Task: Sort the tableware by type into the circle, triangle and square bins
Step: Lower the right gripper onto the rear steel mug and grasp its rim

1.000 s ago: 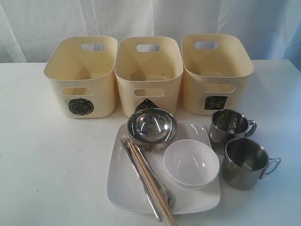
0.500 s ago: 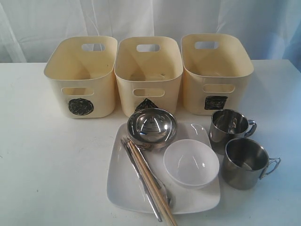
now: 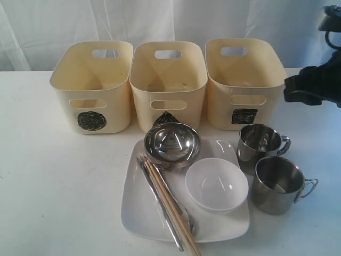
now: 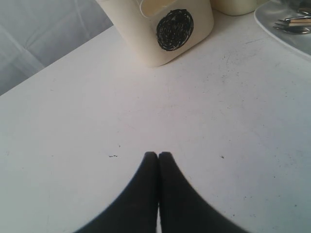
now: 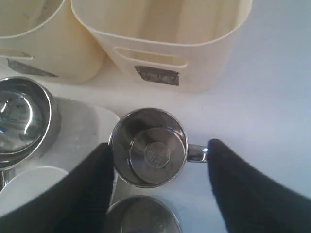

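Exterior view: three cream bins stand in a row at the far side of the white worktop [image 3: 53, 186]. The circle bin [image 3: 114, 109] is on the left, the triangle bin [image 3: 144, 109] is in the middle and the square bin [image 3: 221, 109] is on the right.

Near the middle bin lies one white square plate [image 3: 138, 213]. On it, from the left:
- A bundle of metal cutlery [image 3: 159, 205]; I cannot count the pieces.
- One pair of wooden chopsticks [image 3: 171, 207], touching the cutlery and running from the steel bowl to the plate's near edge.
- One shiny steel bowl [image 3: 172, 144] at the far edge, hiding part of the triangle mark.
- One small white bowl [image 3: 217, 185] towards the right.

Just right of the plate stand two steel mugs, upright, with their handles pointing right. The far mug [image 3: 259, 146] and the near mug [image 3: 277, 184] touch or nearly touch.

The left arm does not show in the exterior view. In the left wrist view the left jaws are pressed together with nothing between them, low over bare worktop. The circle bin [image 4: 170, 29] is ahead of them, and the plate's rim [image 4: 272, 29] and a fork [image 4: 286, 23] are off to one side.

The right arm [image 3: 314, 85] reaches in from the right edge, just right of the square bin. In the right wrist view the right jaws stand wide apart and hold nothing. They look down on the far mug [image 5: 148, 148], which lies between them, one finger [image 5: 92, 184] by its rim and the other by its handle.
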{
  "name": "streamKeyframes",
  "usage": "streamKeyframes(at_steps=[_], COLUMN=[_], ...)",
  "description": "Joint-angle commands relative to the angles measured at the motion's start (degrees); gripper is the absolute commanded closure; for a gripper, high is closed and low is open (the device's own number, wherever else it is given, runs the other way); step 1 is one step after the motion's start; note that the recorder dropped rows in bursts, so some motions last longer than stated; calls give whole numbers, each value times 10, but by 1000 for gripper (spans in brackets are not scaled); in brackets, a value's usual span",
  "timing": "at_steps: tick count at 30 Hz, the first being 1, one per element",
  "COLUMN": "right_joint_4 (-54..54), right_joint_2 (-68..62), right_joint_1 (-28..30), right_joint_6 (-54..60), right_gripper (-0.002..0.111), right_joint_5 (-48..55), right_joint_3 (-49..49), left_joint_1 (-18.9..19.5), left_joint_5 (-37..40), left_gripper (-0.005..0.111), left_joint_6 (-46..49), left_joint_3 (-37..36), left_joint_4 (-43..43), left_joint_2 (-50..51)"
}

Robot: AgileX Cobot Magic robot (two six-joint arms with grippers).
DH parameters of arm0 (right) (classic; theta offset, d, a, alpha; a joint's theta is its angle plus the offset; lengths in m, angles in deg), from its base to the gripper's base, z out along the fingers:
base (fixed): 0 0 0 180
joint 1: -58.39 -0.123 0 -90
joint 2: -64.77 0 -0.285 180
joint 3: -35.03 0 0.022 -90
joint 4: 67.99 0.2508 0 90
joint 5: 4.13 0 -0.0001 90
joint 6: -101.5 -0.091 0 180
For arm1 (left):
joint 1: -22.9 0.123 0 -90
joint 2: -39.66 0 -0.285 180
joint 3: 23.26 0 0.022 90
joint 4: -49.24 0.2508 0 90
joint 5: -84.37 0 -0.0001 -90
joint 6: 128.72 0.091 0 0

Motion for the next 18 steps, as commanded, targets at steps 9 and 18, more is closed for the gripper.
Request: streamKeyframes(at_steps=[9,18], right_joint_4=[0,0], right_joint_2=[-142,-197], right_joint_1=[-1,-2], right_joint_6=[-6,-23], right_gripper=[52,52], right_joint_5=[35,41], right_joint_3=[-45,-45], left_joint_1=[-2,-2], left_joint_5=[-1,-1], left_gripper=[107,107], left_joint_6=[-1,-1], left_joint_3=[-2,-2], left_joint_4=[-2,-2], left_joint_2=[-3,-3])
